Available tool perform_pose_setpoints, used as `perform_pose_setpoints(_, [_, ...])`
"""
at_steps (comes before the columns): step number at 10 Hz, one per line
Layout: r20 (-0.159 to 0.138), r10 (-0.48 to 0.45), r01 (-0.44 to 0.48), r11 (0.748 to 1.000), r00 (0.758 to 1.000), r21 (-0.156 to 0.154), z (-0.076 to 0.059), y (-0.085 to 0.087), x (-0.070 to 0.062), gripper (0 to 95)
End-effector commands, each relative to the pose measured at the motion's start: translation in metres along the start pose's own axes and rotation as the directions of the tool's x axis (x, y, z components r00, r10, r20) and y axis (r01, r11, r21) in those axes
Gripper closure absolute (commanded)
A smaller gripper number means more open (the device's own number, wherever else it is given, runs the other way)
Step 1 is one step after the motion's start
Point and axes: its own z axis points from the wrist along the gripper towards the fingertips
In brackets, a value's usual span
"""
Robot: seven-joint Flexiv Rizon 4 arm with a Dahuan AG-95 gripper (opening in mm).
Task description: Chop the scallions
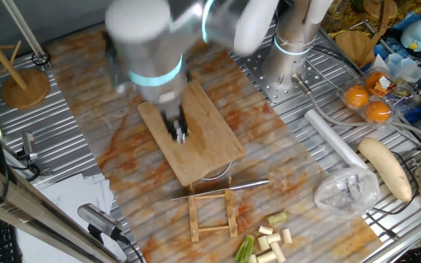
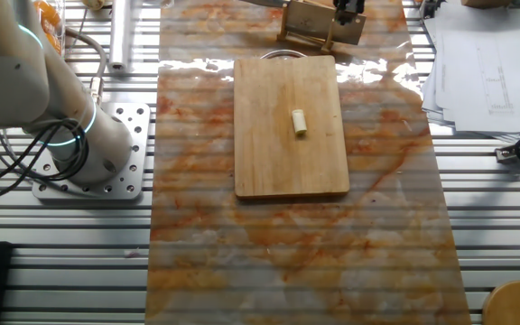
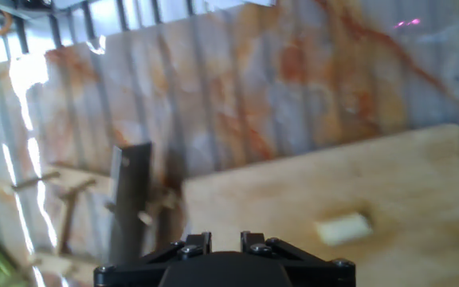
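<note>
One short pale scallion piece (image 2: 300,122) lies alone on the wooden cutting board (image 2: 278,162). It also shows in the hand view (image 3: 343,228), to the lower right. More cut scallion pieces (image 1: 270,241), cream and green, lie in a loose pile on the mat near the front edge. My gripper (image 1: 176,131) hangs above the board (image 1: 203,153), blurred by motion. In the hand view my gripper (image 3: 226,237) shows a small gap between its fingers with nothing in it. It does not touch the scallion piece.
A knife (image 1: 225,188) lies across a small wooden rack (image 1: 212,213) just past the board's end. A long white radish (image 1: 386,168), a plastic bag (image 1: 346,191) and oranges (image 1: 368,102) sit at the right. The arm's base (image 2: 88,149) stands beside the mat.
</note>
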Motion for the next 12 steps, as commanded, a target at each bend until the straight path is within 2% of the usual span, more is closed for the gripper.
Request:
perform_pose_setpoints(1, [-0.015, -0.022, 0.022, 1.000, 1.000, 0.006, -0.013, -0.016, 0.009, 95.0])
perform_pose_setpoints(3, [-0.015, -0.019, 0.019, 1.000, 1.000, 0.005, -0.012, -0.014, 0.008, 95.0])
perform_pose_setpoints(4, [-0.012, -0.011, 0.011, 1.000, 1.000, 0.003, -0.010, -0.008, 0.007, 95.0])
perform_pose_setpoints(7, [0.004, 0.015, -0.015, 1.000, 1.000, 0.000, 0.012, 0.037, 0.000, 95.0])
perform_pose_setpoints(8, [0.011, 0.018, -0.018, 1.000, 1.000, -0.004, 0.020, 0.045, -0.004, 95.0])
perform_pose_setpoints(9, [0.011, 0.017, -0.017, 1.000, 1.000, -0.003, 0.025, 0.050, -0.006, 95.0])
perform_pose_setpoints(11, [0.021, -0.033, 0.033, 0.999, 0.999, 0.019, 0.025, 0.050, -0.006, 95.0])
perform_pose_setpoints(12, [0.024, -0.067, 0.066, 0.998, 0.997, 0.019, 0.025, 0.050, -0.006, 95.0])
